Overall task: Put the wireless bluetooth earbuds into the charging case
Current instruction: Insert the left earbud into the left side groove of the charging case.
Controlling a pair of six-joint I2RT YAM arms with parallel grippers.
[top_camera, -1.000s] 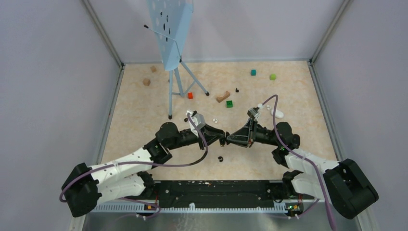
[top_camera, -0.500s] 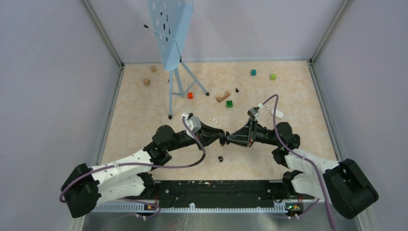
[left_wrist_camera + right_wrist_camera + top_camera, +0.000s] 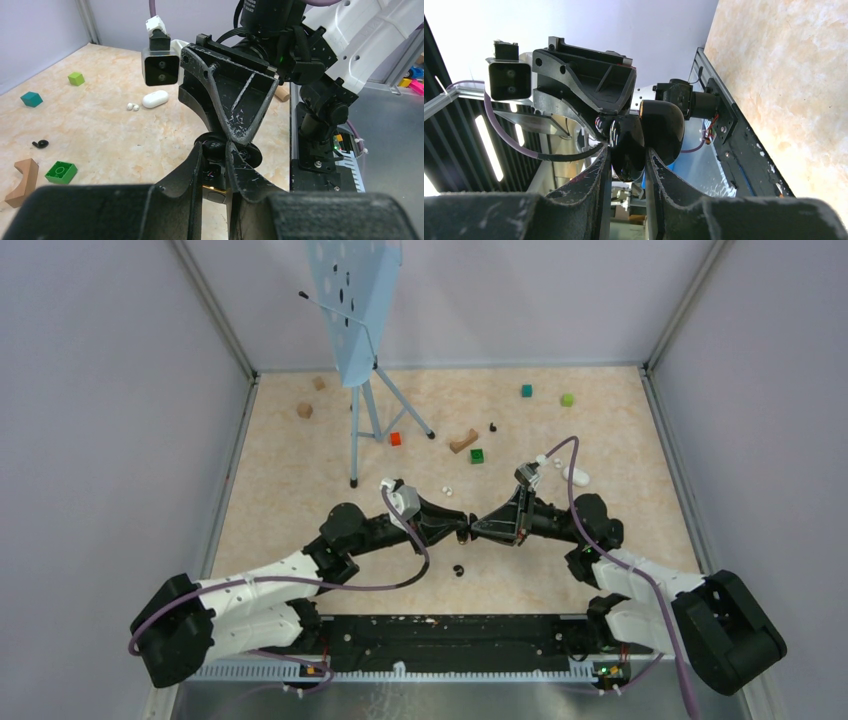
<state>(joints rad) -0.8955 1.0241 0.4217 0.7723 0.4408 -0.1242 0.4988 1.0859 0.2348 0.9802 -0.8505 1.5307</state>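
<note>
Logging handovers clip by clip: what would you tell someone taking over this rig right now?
Both the left gripper and the right gripper are shut on the black charging case, held between them over the table.
One black earbud lies near the arms, another farther back.
The white earbuds sit beside a white case to the right.
Done: case picked up; whether it is open is unclear.
Left: seat the earbuds in it.

You're holding the left gripper (image 3: 461, 531) and right gripper (image 3: 477, 530) tip to tip, both jaws pinching the charging case (image 3: 626, 142).
</note>
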